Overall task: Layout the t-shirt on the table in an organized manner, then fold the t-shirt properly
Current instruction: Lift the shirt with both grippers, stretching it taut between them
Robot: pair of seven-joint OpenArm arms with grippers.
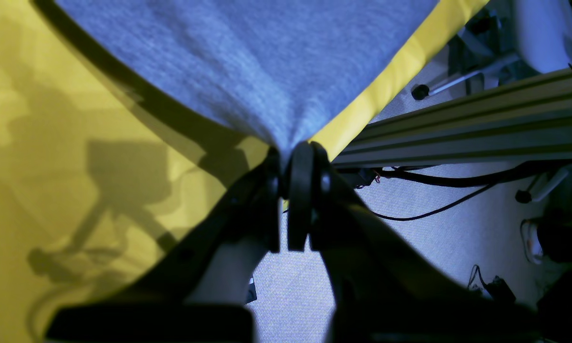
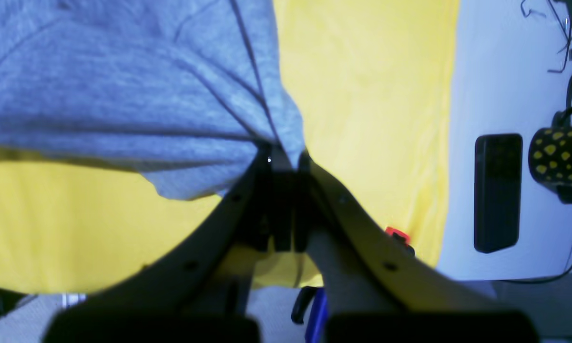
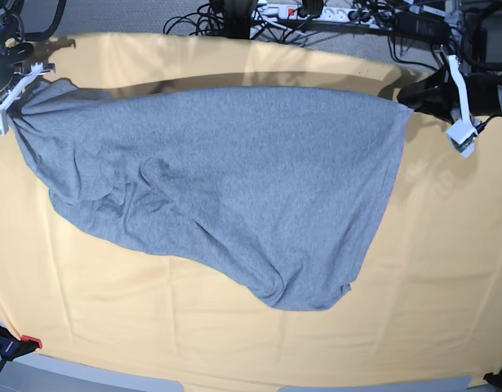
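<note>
The table (image 3: 446, 286) carries one t-shirt (image 3: 234, 180). The yellow-orange cover fills the base view, and its far-left and far-right corners are cut off by the picture edge. The near edge shows clamps at both near corners.

The t-shirt is stretched between the two grippers along the far edge of the table, its upper hem taut from the far-left to the far-right. The rest sags toward the centre in a bunched lobe with folds on the left half. No lettering shows on the visible side. Sleeves and neckline cannot be made out.

Open cloth lies along the near edge and down the right side.

The left gripper (image 1: 293, 157) is closed, pinching a corner of grey fabric near the table's edge. The right gripper (image 2: 281, 155) is likewise closed on gathered fabric. Both fingertip pairs are partly hidden by the cloth.
</note>
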